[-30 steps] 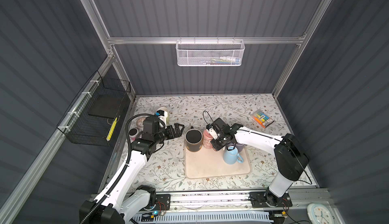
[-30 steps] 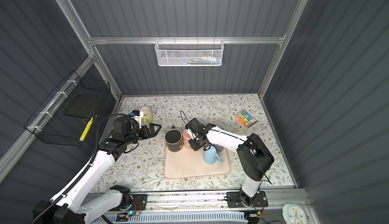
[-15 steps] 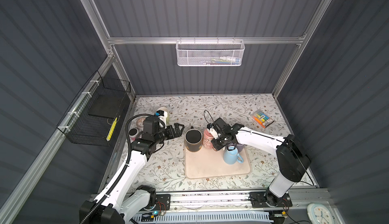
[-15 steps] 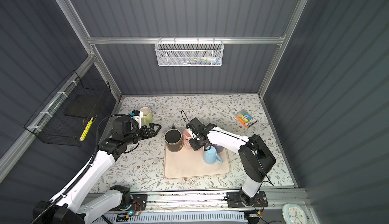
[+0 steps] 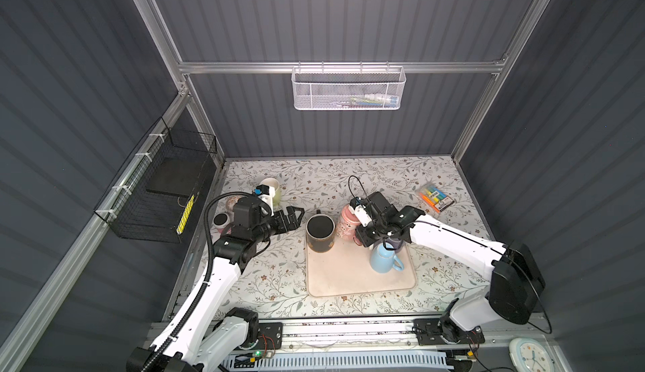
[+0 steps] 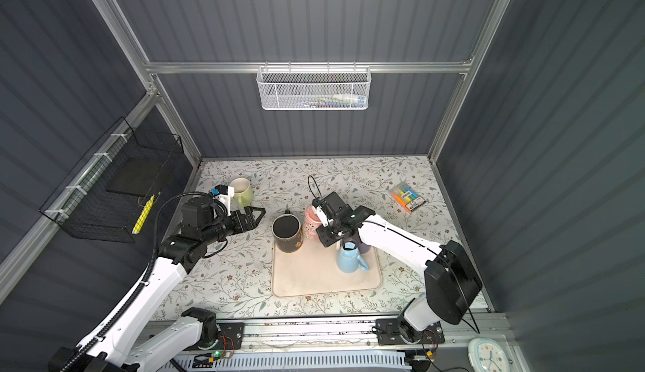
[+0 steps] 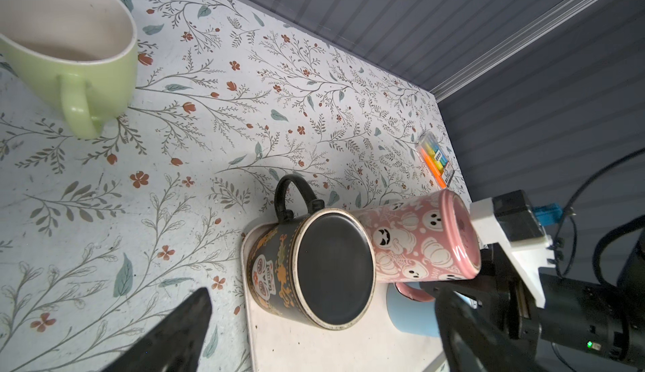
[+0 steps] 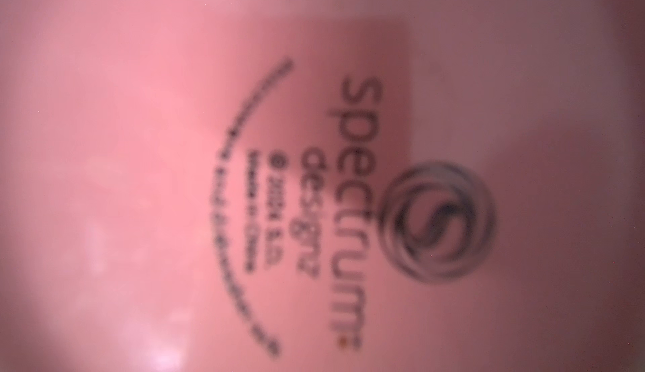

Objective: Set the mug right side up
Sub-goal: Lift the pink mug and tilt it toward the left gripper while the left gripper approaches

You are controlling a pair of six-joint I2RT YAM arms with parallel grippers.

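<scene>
pink mug (image 5: 345, 225) tilted, handle pinched in right hand (image 5: 361, 240) | left hand (image 5: 296, 217) open, empty

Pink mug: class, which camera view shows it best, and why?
The left wrist view: the pink mug shows its patterned side, base and handle. In both top views the pink mug is small and partly hidden. The right wrist view shows only its blurred base.
</scene>
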